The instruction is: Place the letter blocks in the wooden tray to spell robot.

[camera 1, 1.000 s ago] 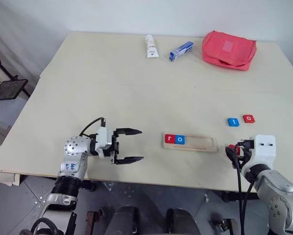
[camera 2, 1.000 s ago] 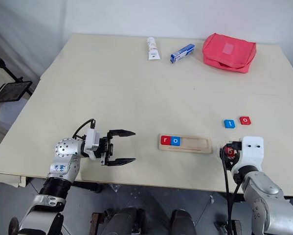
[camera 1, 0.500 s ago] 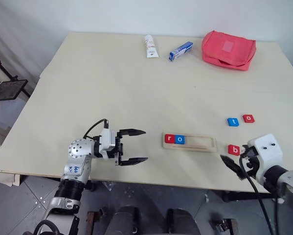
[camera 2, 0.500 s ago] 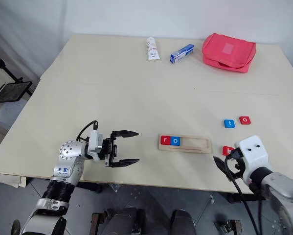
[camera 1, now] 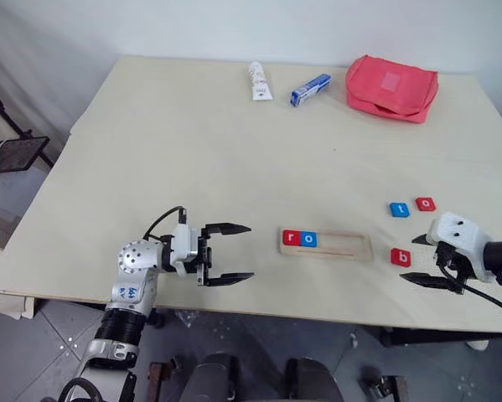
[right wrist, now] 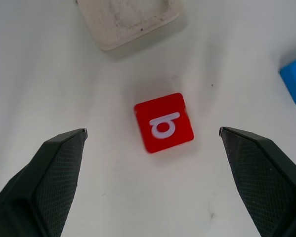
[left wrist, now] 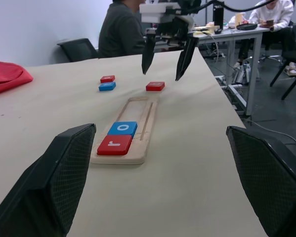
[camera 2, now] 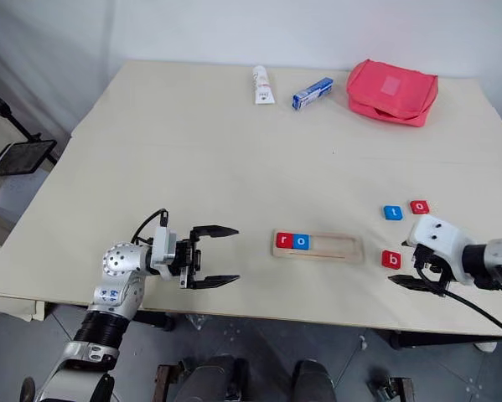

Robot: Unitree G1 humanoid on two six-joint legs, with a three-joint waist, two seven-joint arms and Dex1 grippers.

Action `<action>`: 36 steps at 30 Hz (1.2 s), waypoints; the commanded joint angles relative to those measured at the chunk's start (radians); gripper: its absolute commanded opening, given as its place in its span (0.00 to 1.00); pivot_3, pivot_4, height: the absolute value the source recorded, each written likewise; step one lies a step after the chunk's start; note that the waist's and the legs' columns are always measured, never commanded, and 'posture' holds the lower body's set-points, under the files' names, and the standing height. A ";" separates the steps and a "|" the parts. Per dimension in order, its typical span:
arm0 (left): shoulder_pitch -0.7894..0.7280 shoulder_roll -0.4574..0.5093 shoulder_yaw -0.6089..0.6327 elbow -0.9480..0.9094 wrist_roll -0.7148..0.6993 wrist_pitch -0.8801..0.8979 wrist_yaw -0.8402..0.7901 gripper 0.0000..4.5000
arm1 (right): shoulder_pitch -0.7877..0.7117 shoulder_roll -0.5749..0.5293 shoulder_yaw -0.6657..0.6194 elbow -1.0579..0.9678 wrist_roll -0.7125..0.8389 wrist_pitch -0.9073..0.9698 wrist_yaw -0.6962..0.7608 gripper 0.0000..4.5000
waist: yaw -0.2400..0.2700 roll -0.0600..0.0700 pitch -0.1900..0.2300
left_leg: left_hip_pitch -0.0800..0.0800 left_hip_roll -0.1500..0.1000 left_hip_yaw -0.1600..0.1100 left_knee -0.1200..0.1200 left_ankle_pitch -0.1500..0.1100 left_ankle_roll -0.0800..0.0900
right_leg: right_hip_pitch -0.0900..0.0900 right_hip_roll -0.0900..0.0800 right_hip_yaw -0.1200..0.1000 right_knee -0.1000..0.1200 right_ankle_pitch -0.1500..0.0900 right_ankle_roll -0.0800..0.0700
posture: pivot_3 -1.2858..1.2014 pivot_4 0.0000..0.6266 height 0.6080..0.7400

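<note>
Wooden tray (camera 1: 325, 244) is seen lower centre, w/ red r tile (camera 1: 291, 238) and blue o tile (camera 1: 309, 239) seated at its left end; remaining slots vacant. Red b tile (camera 1: 401, 257) lies loose on tabletop (camera 1: 200, 151) just right of tray, blue t tile (camera 1: 399, 208) and red o tile (camera 1: 426, 203) above it. Right gripper (camera 1: 421, 260) is spread wide beside b, nothing gripped, judged lined up for pickup. Left gripper (camera 1: 230, 252) is held parted, empty, left of tray.

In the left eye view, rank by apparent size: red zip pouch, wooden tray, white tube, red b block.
1. Red fabric zip pouch, though it lies farthest back.
2. Long pale-wood tray.
3. White tube.
4. Red square b block.
</note>
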State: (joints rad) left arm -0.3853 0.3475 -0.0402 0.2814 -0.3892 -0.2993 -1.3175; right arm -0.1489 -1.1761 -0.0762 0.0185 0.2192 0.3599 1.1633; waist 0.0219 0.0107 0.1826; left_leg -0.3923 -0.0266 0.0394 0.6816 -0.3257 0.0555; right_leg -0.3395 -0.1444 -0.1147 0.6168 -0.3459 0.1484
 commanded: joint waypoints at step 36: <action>-0.073 0.002 0.005 0.108 -0.005 -0.075 -0.033 1.00 | -0.477 0.127 0.290 -0.152 -0.128 0.297 0.065 0.32 | -0.002 -0.001 0.000 | -0.002 0.000 -0.001 0.002 0.000 0.000 | -0.001 -0.002 -0.004 0.000 0.000 0.000 | 0.52 0.24 1.00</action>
State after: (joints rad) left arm -0.4510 0.3479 -0.0401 0.3959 -0.3874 -0.3547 -1.3458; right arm -0.5986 -1.0675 0.1898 -0.1093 0.1111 0.6265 1.2474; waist 0.0195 0.0101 0.1827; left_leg -0.3948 -0.0270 0.0384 0.6831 -0.3262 0.0553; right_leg -0.3413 -0.1469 -0.1189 0.6165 -0.3459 0.1484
